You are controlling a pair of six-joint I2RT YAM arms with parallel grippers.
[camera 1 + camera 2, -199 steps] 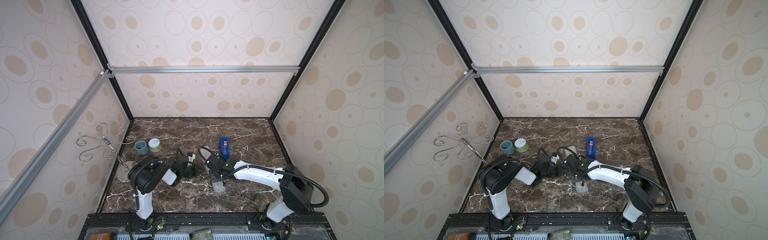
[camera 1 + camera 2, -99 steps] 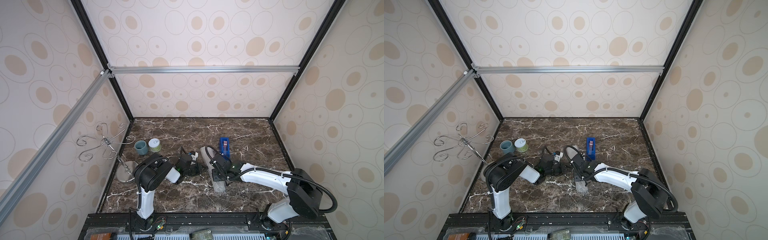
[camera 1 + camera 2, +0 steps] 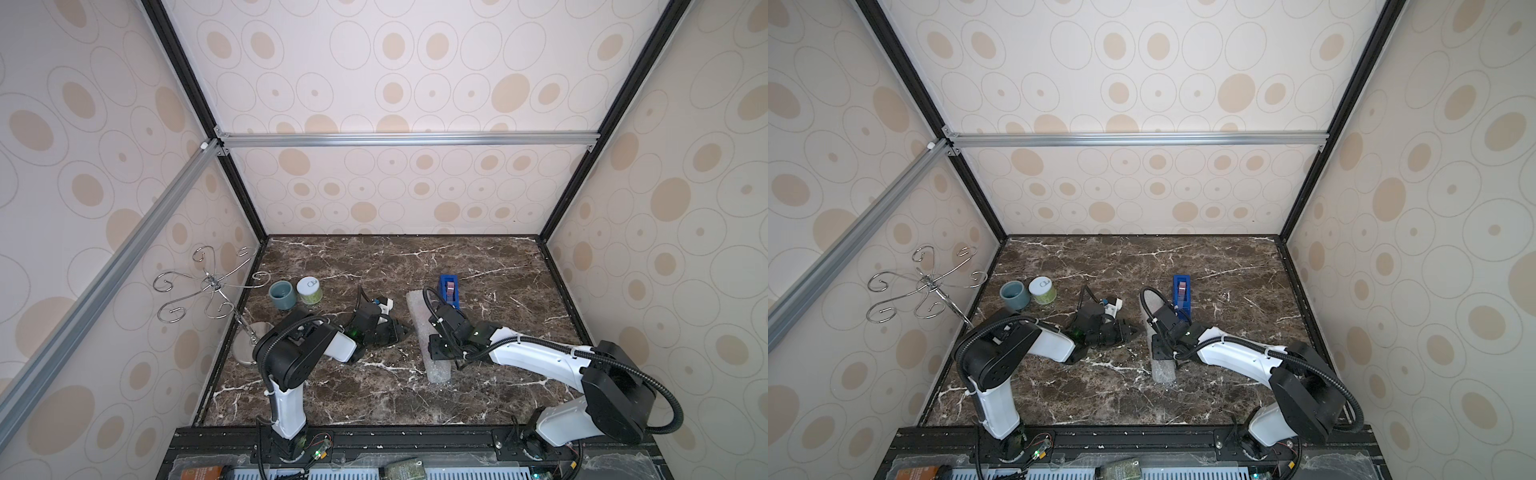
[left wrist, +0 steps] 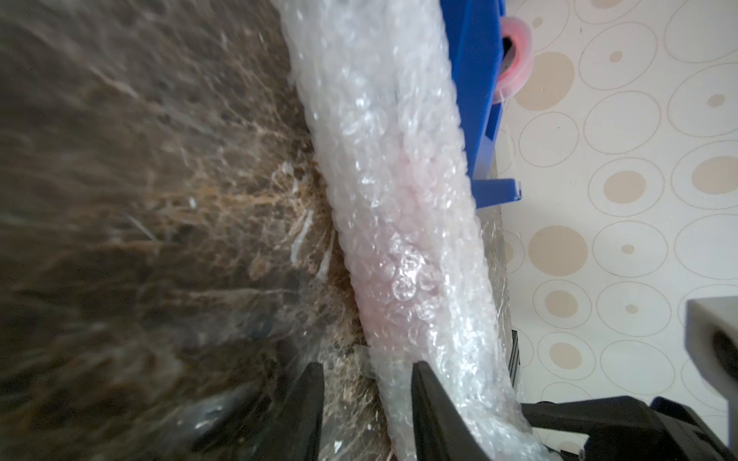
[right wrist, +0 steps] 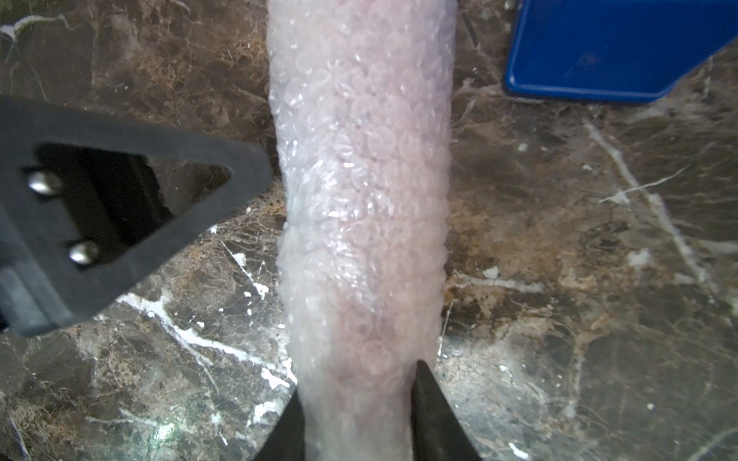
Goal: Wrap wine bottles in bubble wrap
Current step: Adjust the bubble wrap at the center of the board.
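Clamps the right end effector (image 5: 357, 383) across the bubble wrap (image 3: 422, 320), one finger on each flank of the rolled tube, toward its nearer end. Shows the wine bottle (image 4: 403, 239) only as a pink tint through the film, lying inside the tube on the worktop (image 3: 374, 399). Runs the tube's long axis from just beside the blue tape dispenser (image 3: 449, 291) at the far end back toward the robot's base. Places the left end effector (image 4: 365, 365) on the tube's left flank, fingers apart over bare worktop, one finger just against the film. Probably calls next for a sideways reach from the left, square to that long axis, with the right end effector pinning the roll. Cannot tell whether the loose film edge is tucked under or lying free.
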